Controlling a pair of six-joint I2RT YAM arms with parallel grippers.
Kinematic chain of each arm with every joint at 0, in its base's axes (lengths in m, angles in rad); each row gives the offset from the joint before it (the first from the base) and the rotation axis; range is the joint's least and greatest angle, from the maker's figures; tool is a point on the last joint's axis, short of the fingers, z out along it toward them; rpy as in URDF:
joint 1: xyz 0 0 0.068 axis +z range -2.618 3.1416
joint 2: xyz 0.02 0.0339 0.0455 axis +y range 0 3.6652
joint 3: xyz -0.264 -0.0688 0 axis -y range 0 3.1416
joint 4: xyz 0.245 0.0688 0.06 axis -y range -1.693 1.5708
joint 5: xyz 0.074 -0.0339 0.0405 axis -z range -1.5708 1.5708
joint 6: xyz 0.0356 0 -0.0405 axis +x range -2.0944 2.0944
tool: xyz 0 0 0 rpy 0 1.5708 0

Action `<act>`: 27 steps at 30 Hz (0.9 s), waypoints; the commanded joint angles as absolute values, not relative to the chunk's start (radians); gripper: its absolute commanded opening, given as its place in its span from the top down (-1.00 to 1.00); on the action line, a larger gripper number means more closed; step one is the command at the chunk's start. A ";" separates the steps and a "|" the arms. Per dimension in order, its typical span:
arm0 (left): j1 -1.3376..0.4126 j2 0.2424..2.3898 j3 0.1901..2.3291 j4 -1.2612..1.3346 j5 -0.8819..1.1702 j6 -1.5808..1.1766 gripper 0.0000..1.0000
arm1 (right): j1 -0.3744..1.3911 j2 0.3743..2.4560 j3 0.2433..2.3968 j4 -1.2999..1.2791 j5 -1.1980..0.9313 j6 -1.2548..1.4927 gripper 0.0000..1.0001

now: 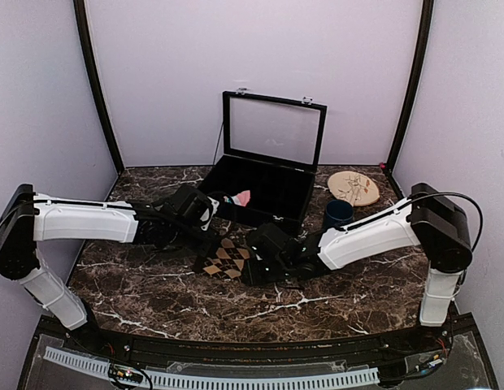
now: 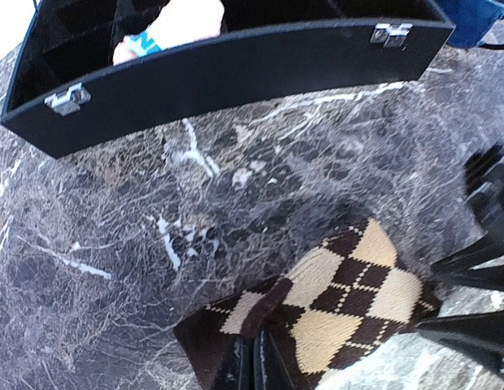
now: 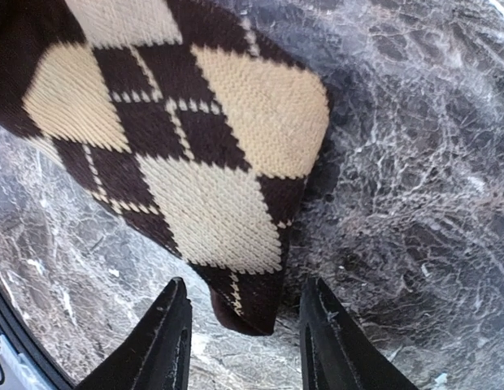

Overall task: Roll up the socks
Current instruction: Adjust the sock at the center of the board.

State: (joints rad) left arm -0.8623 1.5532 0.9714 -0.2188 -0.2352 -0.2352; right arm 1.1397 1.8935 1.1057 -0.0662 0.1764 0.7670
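Note:
The dark brown argyle sock (image 1: 224,257) lies on the marble table in front of the black box. My left gripper (image 1: 210,241) is at its left end; in the left wrist view the gripper (image 2: 256,366) is shut on a raised fold of the sock (image 2: 349,301). My right gripper (image 1: 249,266) is at the sock's right end. In the right wrist view the gripper (image 3: 244,325) is open, with the sock's corner (image 3: 244,301) between the fingers, untouched. The pink sock (image 1: 241,198) lies in the box, and part of it shows in the left wrist view (image 2: 175,20).
An open black box (image 1: 272,213) with a glass lid stands at the back centre; its front wall also shows in the left wrist view (image 2: 236,77). A dark blue cup (image 1: 337,214) and a round wooden disc (image 1: 354,188) sit to its right.

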 commanded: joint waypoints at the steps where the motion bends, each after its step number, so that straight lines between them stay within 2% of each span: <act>1: -0.869 1.517 1.007 -0.268 -0.209 -0.232 1.00 | 1.157 1.923 1.119 -0.027 0.225 0.759 0.14; 13: -0.868 1.507 1.004 -0.281 -0.196 -0.240 1.00 | 1.165 1.964 1.146 -0.068 0.277 0.777 0.18; 27: -0.868 1.496 0.965 -0.287 -0.202 -0.257 1.00 | 1.182 2.015 1.233 -0.245 0.397 0.800 0.20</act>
State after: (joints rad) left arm -0.8623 1.5402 0.9890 -0.2630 -0.1993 -0.2413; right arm 1.1683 1.9957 1.2156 -0.1875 0.3401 0.7811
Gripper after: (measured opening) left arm 0.019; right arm 0.401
